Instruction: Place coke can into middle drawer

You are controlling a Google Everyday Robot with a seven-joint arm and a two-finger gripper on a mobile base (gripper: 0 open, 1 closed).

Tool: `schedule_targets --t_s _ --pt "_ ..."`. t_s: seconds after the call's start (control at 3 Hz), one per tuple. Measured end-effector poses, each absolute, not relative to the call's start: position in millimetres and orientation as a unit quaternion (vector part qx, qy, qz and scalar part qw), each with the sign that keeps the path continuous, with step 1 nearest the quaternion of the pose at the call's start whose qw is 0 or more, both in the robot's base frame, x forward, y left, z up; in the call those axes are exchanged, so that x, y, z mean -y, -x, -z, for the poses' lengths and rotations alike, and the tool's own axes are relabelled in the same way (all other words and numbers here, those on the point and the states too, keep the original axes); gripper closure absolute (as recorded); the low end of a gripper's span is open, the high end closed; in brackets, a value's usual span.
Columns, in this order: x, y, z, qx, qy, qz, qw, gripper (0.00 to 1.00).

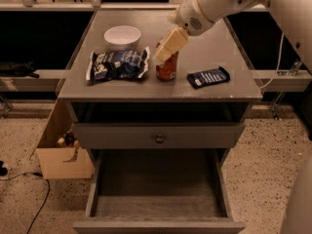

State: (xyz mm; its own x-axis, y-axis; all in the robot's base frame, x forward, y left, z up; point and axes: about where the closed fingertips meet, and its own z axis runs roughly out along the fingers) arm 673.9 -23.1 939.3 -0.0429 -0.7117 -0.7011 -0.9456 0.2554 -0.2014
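The coke can [167, 69], red with a silver top, stands upright on the cabinet top [204, 43] near its front middle. My gripper [169, 47] hangs from the white arm coming in from the upper right and sits at the can's top, covering its upper part. The middle drawer [156, 191] is pulled out at the bottom of the cabinet; its grey floor is bare and its side walls show.
A white bowl [122, 36] and a blue-and-white snack bag [118, 64] lie left of the can, a flat dark blue packet [208, 77] to its right. A closed drawer front with a knob [159, 138] sits above the open drawer. A cardboard box [63, 152] stands on the floor at left.
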Motion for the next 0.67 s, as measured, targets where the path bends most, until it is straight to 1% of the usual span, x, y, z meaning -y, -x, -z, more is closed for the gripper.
schedule_targets --t_s 0.33,0.67 --pt "33 -690 -924 -0.709 0.570 -0.181 0.374 0.00" --pt "45 -695 -914 -0.715 0.552 -0.193 0.382 0.00"
